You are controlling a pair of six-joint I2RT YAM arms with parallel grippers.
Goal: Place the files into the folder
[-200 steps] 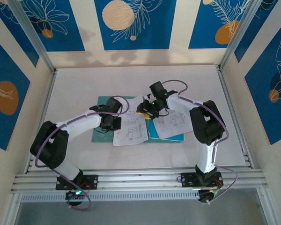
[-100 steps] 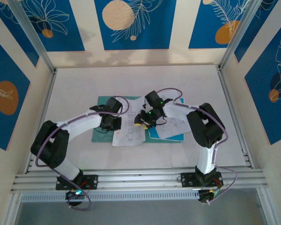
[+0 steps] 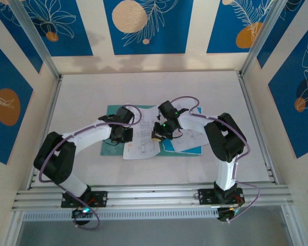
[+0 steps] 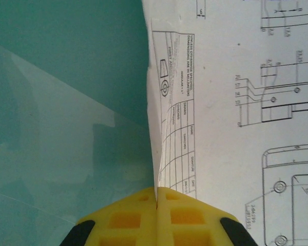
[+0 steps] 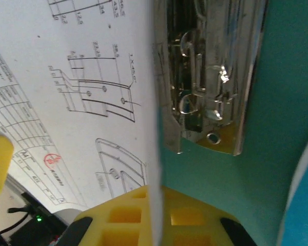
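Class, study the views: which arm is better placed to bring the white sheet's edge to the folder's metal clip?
Probably right. The right gripper pinches the white sheet at its edge directly beside the metal clip; the left gripper sits over bare folder surface.

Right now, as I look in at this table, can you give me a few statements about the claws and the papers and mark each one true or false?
1. The right claw is shut on the edge of a white sheet. True.
2. The metal clip sits on a red folder. False: the folder is teal-green.
3. The left claw hangs wide open. False: it is shut, pinching a printed page at its edge.
4. The white sheet carries black line drawings. True.
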